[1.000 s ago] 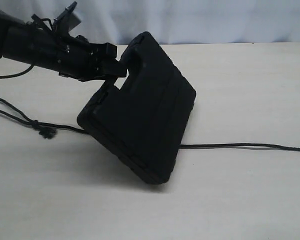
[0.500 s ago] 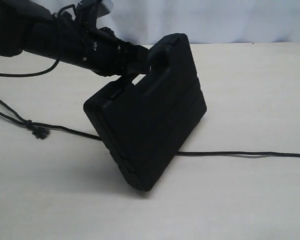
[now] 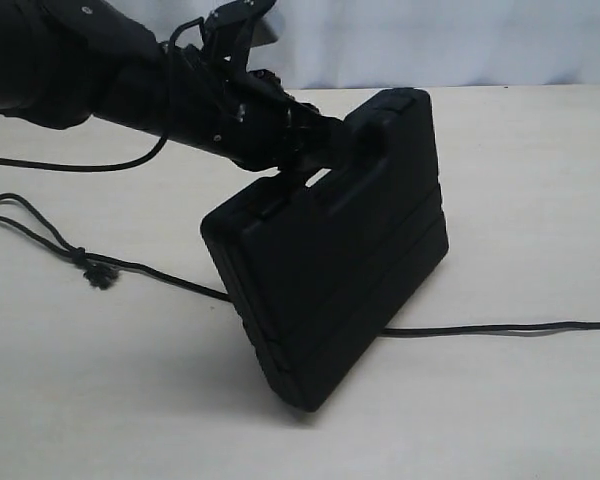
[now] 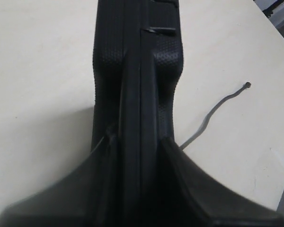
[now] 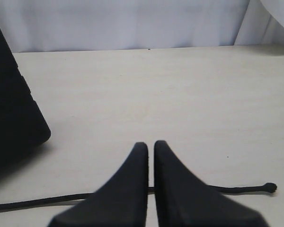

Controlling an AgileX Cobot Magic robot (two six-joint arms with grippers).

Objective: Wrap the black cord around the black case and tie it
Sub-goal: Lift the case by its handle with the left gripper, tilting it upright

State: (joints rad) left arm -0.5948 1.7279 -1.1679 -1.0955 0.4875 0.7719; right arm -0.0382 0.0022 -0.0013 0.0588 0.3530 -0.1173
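left pincer (image 3: 320,150) clamped on top edge of black case (image 3: 330,280), case tilted up on its lower edge mid-counter (image 3: 520,180). black cord (image 3: 480,329) flat on counter, running under case, knotted loop toward left edge. right pincer (image 5: 150,145) closed tight, empty, cord passing behind its tips.

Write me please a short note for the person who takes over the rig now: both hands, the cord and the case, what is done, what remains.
Left hand: shut on the handle of the black case, holding it tilted up with its lower edge on the table.
Right hand: shut, empty, above the black cord near its plain tip.
Cord: lies on the table and passes under the case; its knotted loop is on the left side.
Done: case raised over the cord.
To do: no turn around the case yet, and no tie.
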